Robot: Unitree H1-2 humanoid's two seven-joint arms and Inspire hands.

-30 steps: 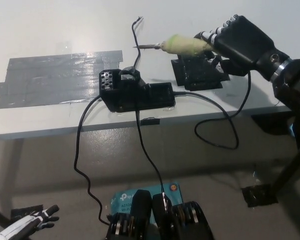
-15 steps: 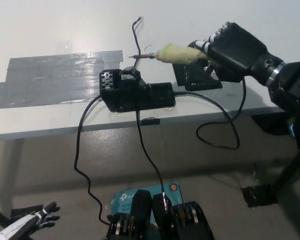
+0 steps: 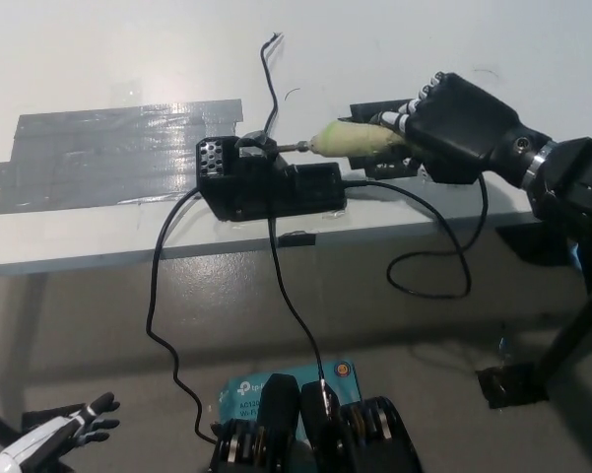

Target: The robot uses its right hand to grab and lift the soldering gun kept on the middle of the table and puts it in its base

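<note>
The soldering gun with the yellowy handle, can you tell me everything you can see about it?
The soldering gun has a fat, pale yellow-green handle that looks soft or wrapped, and a thin dark metal tip. It lies almost level above the white table, tip pointing at the holder on top of the black base, right at it. The black right hand is shut around the handle's back end, hiding it.

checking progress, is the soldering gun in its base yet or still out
Still out, though close. The right hand holds the soldering gun roughly level, its metal tip right at the holder atop the black base, handle clear of it.
</note>
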